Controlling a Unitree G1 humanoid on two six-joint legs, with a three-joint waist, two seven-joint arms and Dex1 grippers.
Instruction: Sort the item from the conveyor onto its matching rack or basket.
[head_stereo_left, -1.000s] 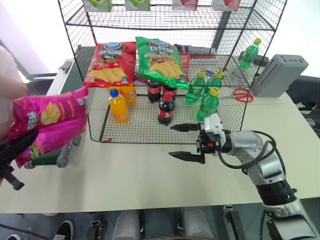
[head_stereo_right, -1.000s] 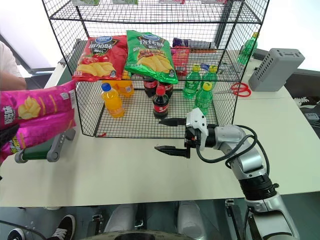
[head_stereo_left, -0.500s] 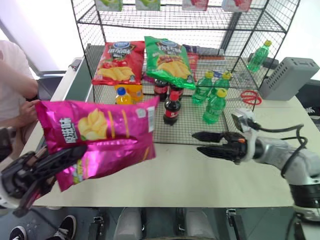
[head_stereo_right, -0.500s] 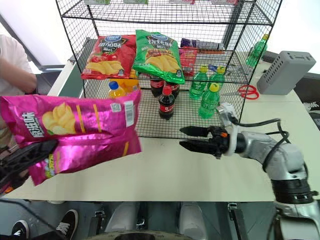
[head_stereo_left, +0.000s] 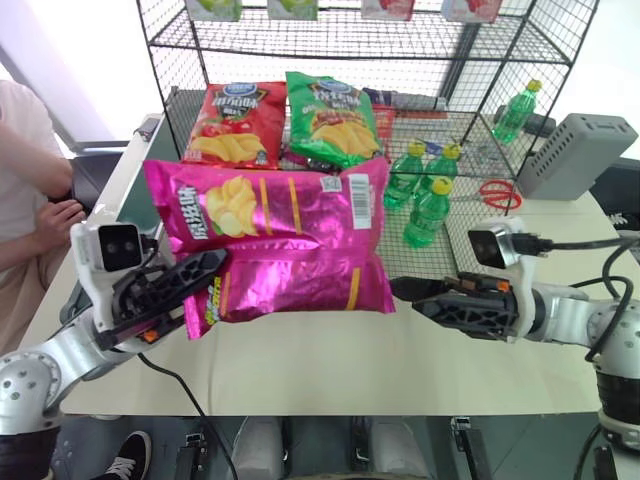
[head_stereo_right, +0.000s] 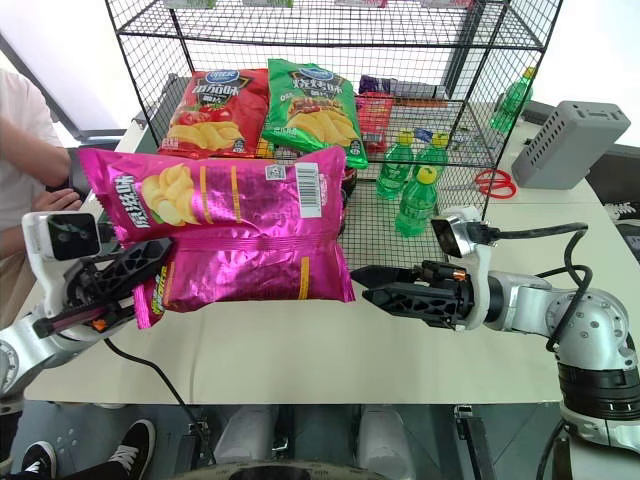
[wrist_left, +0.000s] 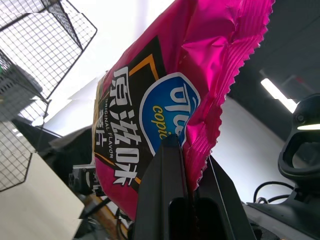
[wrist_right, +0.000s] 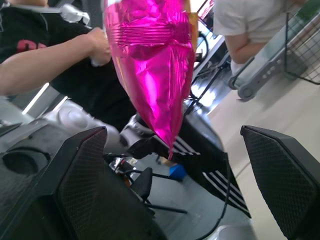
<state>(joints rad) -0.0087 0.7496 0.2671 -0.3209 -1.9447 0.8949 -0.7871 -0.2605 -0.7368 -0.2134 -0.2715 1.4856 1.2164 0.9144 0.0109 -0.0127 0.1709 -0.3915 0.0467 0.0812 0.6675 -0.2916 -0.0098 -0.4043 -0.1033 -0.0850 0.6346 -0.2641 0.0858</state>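
The item, a large magenta-pink crisp bag (head_stereo_left: 280, 240) with yellow chips pictured, hangs lengthwise in the air in front of the rack's lower tier. My left gripper (head_stereo_left: 215, 265) is shut on the bag's lower left edge; in the left wrist view the black fingers (wrist_left: 167, 170) pinch the crimped seam beside the blue oval logo (wrist_left: 170, 112). My right gripper (head_stereo_left: 398, 290) is open just right of the bag, apart from it. Its wide-spread fingers (wrist_right: 85, 165) frame the bag's end (wrist_right: 155, 65). The conveyor (head_stereo_left: 125, 190) lies at the left behind the bag. The rack (head_stereo_left: 462, 55) stands behind.
A red crisp bag (head_stereo_left: 235, 125) and a green one (head_stereo_left: 330, 115) lie on the rack's middle tier, with green bottles (head_stereo_left: 428, 212) below. A grey box (head_stereo_left: 575, 150) and red scissors (head_stereo_left: 490, 192) sit right of the rack. A person (head_stereo_left: 30, 170) sits at the left.
My left arm has swung the pink bag from the far left to the middle, in front of the rack, turning it lengthwise. My right gripper has rolled and drawn back to the right.
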